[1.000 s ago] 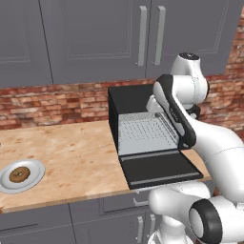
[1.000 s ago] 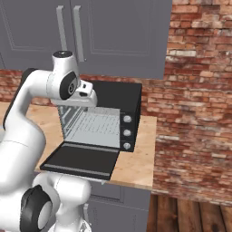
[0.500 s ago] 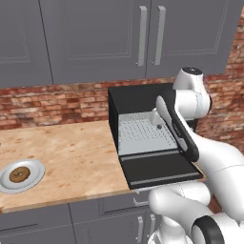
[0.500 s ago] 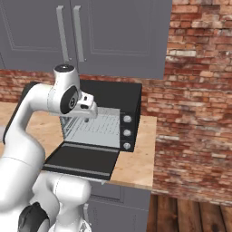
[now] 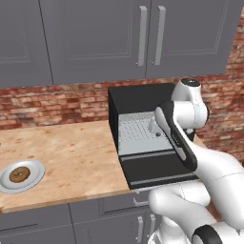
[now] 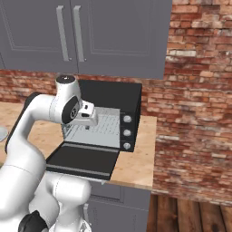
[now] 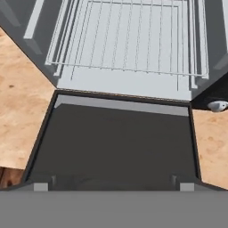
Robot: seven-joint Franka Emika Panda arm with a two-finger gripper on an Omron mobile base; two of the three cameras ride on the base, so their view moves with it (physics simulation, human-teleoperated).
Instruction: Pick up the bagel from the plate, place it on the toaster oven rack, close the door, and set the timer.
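The bagel (image 5: pixel 19 174) sits on the plate (image 5: pixel 36 173) at the bench's (image 5: pixel 76 162) nine o'clock edge, well apart from the oven. The door (image 7: pixel 116 142) lies open flat below the toaster oven rack (image 7: pixel 129 38). The end effector (image 6: pixel 87 114) hovers before the cavity, apparently empty; its fingers are spread.

Lighting is even and diffuse, with no glare. All rendered views are sharp. Soft shadow lies inside the oven cavity (image 7: pixel 129 44), ahead of the pincer.

Arm (image 5: pixel 209 162): glossy white rounded casings, bulbous at each joint. Dark grey caps and rings at the joints; a dark strip runs along one link. Hand block (image 6: pixel 86 114) white, boxy. No cables or screws discernible; markings show on the dark strip and a joint cap.
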